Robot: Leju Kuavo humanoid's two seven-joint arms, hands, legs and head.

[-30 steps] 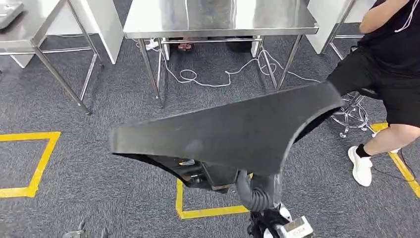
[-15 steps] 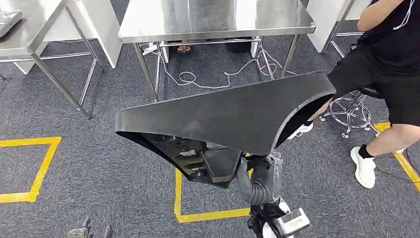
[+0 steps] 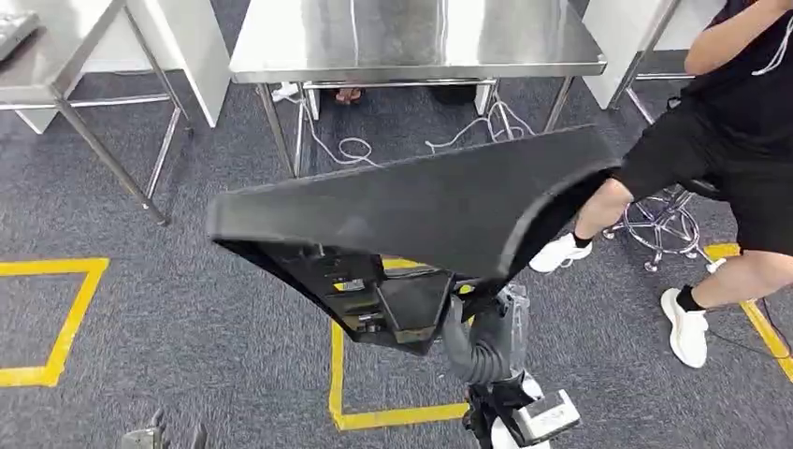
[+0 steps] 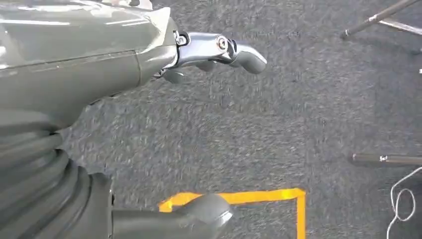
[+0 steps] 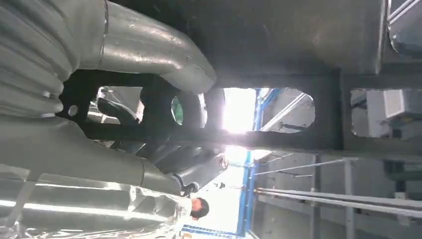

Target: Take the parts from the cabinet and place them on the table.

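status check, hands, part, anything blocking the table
Right hand grips black part, carried above floor. Left hand open. Steel table ahead; person beside its right end.

Right hand [image 5: 149, 119] grips overhead; left hand [image 4: 164, 124] hangs empty, fingers apart.

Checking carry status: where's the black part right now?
Head view, centre: the black part is held up by the right robot hand, short of the steel table.

Left robot hand [image 4: 149, 124] empty with fingers apart, grey carpet [image 4: 298, 114], yellow floor tape [image 4: 259, 197]
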